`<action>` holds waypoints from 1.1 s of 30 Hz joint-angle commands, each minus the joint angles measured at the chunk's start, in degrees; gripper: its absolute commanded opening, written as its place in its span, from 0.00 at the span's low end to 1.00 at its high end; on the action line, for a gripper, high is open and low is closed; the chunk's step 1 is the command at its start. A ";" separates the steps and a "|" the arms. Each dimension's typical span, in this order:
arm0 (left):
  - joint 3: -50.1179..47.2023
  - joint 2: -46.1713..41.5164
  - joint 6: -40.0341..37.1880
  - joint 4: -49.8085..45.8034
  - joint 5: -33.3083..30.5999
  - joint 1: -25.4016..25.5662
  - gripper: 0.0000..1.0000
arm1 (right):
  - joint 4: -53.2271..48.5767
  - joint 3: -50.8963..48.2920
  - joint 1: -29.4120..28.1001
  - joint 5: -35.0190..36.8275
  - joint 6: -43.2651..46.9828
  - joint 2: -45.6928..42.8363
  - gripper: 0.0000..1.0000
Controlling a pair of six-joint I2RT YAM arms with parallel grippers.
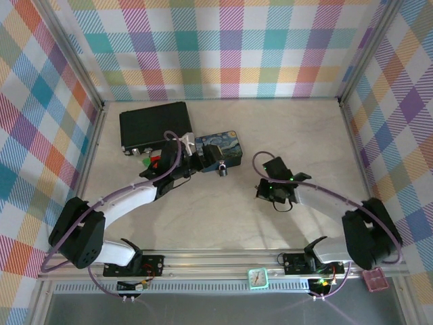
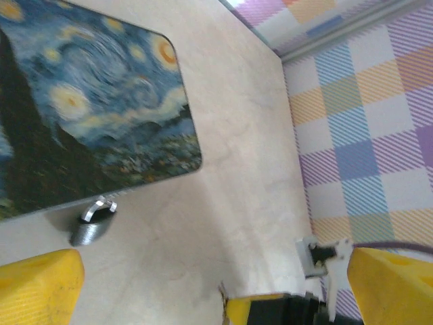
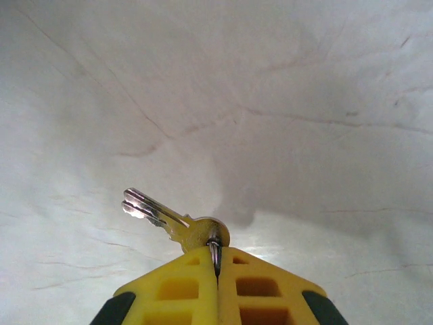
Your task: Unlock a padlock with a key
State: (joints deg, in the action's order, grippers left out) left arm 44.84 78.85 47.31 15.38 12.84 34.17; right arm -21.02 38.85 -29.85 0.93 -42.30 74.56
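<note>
right hand [image 3: 218,261]: pinched tight on the key [image 3: 169,218] by its head, blade free, pointing to 10 o'clock in the wrist view.
left hand [image 2: 216,284]: spread wide, holding nothing; padlock at its 10 o'clock.
padlock [image 2: 93,223]: on the worktop [image 2: 230,135], against the tin [image 2: 88,101] at its 6 o'clock edge; right hand well apart at the padlock's 4 o'clock in the top view.
key feel: likely light, stiff, thin, slick; may twist between the pads; the head is the place to hold.
padlock feel: likely small, hard, apt to slide when pushed; grip across the body, clear of the shackle.
</note>
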 commanded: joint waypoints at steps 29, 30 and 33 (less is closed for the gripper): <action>6.36 23.99 -11.05 27.61 1.72 15.28 0.66 | 17.03 1.76 6.49 -12.95 -17.19 -3.86 0.00; 6.77 23.96 -11.85 27.03 1.09 15.16 0.66 | 16.76 1.91 6.47 -12.87 -17.11 -3.91 0.00; 7.69 24.45 -12.57 26.33 0.70 14.73 0.55 | 16.31 1.78 6.47 -12.60 -16.87 -4.33 0.00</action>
State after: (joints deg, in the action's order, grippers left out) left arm 49.74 102.67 37.71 39.94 14.94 48.99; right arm -5.06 39.20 -23.20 -10.50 -59.16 70.46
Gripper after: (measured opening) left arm 0.565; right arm 0.062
